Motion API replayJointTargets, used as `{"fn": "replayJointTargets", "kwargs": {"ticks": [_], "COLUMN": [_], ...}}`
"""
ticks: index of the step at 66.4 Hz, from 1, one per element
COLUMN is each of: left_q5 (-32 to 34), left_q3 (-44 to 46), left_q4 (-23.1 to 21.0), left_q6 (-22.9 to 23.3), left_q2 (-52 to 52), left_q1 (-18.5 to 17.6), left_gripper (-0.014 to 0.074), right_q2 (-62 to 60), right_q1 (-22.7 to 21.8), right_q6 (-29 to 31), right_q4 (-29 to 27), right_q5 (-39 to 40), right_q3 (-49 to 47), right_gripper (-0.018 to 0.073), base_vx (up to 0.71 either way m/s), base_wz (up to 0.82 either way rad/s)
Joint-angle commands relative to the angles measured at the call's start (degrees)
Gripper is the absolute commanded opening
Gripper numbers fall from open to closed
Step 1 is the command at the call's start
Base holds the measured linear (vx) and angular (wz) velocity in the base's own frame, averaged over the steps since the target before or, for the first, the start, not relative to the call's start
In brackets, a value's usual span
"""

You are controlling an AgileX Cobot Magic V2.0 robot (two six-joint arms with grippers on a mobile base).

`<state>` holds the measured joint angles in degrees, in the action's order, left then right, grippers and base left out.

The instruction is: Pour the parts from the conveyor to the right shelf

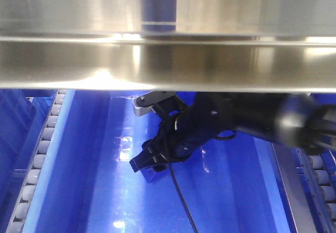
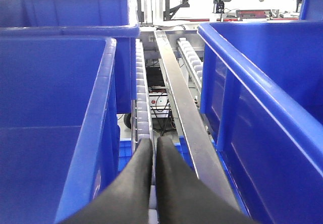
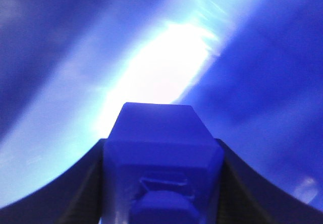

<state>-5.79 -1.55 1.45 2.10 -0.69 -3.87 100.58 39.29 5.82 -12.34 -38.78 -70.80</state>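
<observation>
The part is a bright-blue block (image 3: 159,128) with a square stud facing the camera, clamped between the black fingers of my right gripper (image 3: 161,144). It hangs over the glossy floor of a large blue bin (image 1: 79,180) on the right shelf (image 1: 168,60). In the front view my right gripper (image 1: 149,136) reaches into that bin from the right, under the steel rail; part of the block shows there, just below the fingers. My left gripper (image 2: 154,142) is shut and empty, above a rail of white rollers (image 2: 141,82). The conveyor is out of view.
A wide steel beam crosses the top of the front view, close above the right arm (image 1: 252,120). Roller rails (image 1: 44,144) flank the bin. By the left gripper, tall blue bins stand left (image 2: 50,82) and right (image 2: 262,82), with a steel rail (image 2: 176,93) between them.
</observation>
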Motion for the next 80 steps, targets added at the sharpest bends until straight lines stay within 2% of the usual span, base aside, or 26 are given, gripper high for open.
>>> {"fn": "replayJointTargets", "kwargs": {"ticks": [1, 13, 28, 41, 62, 80], "left_q5": [4.52, 4.52, 4.52, 4.52, 4.52, 4.52], "left_q3": [1.11, 1.11, 1.11, 1.11, 1.11, 1.11], "left_q4": [-0.35, -0.35, -0.35, -0.35, -0.35, -0.35], "left_q6": [0.44, 0.44, 0.44, 0.44, 0.44, 0.44], "left_q2": [-0.8, -0.8, -0.8, -0.8, -0.8, -0.8], "left_q1": [-0.26, -0.26, -0.26, -0.26, -0.26, -0.26], "left_gripper": [-0.0006, -0.0006, -0.0006, -0.0006, -0.0006, -0.0006], "right_q2": [-0.84, -0.63, -4.9, -10.75, -24.86, -39.36], "right_q1": [-0.02, -0.07, -0.07, -0.07, -0.07, -0.02], "right_q6": [-3.54, -7.11, -8.94, -9.17, -9.14, -7.21], "right_q4": [3.87, 6.53, 11.01, 11.55, 11.55, 11.36], "right_q5": [1.39, 2.01, 5.39, 9.93, 30.19, 33.36], "right_q3": [-2.57, -2.57, -2.34, -1.28, 16.65, 29.77], "right_gripper": [0.0447, 0.0566, 0.0571, 0.0571, 0.0568, 0.0568], "base_vx": [0.0, 0.0, 0.0, 0.0, 0.0, 0.0], "base_wz": [0.0, 0.0, 0.0, 0.0, 0.0, 0.0]}}
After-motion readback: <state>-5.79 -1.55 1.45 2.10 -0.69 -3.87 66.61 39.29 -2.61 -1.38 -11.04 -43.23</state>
